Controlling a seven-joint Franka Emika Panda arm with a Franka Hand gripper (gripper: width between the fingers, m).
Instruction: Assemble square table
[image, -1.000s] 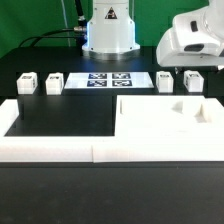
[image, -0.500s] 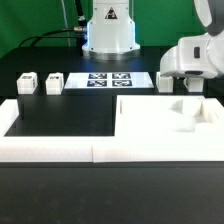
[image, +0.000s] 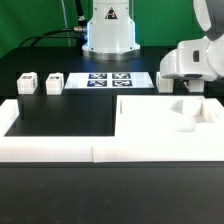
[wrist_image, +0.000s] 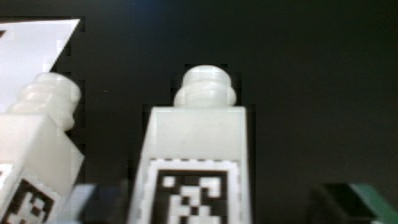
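The legs are small, rigid white plastic blocks, judged light and smooth-sided, so a hold should be taken across two flat opposite faces at mid-length, clear of the rounded peg at one end. The tabletop slab (image: 165, 122) lies flat on the surface at the exterior view's right, inside the border wall (image: 50, 150); it is judged stiff and too broad to take anywhere but at an edge. Two spare legs (image: 26, 82) lie well apart at the exterior view's left, beside the marker board (image: 108, 80). The end effector (image: 190, 86) hangs low over the far-right legs. In the wrist view, the target leg (wrist_image: 199, 145) lies on its side between the jaws, just beside a neighbouring leg (wrist_image: 39, 130). One finger (wrist_image: 352, 200) shows a dark gap to the block, so the end effector is partly spread and not clamped; nothing is held.
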